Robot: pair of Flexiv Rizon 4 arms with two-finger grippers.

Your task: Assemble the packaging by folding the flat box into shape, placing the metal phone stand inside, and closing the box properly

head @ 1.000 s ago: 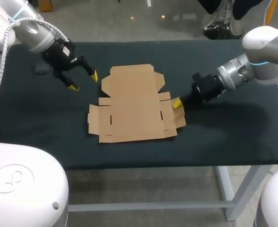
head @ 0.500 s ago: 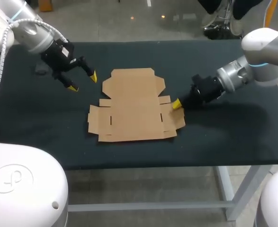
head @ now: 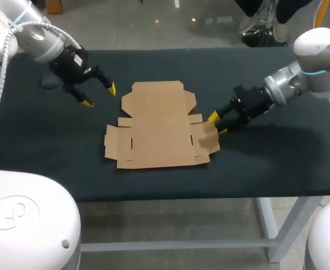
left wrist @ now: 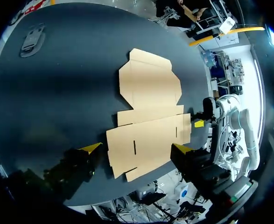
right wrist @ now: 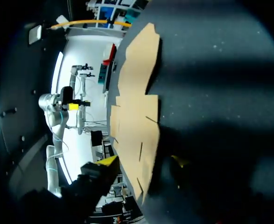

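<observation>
Both tools stand open, gripping nothing. Our flat brown cardboard box (head: 156,126) lies unfolded at the middle of the dark table (head: 277,157). Our right tool (head: 217,125) sits at its right flap's edge; our left tool (head: 100,97) hangs apart, near the box's far left corner.

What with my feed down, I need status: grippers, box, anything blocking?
Left gripper open, far-left of flat cardboard box. Right gripper open at its right flap. Metal phone stand far left, clear of the box.

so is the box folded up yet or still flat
Flat: the cardboard box lies fully spread on the table, every flap down and no wall raised.
</observation>
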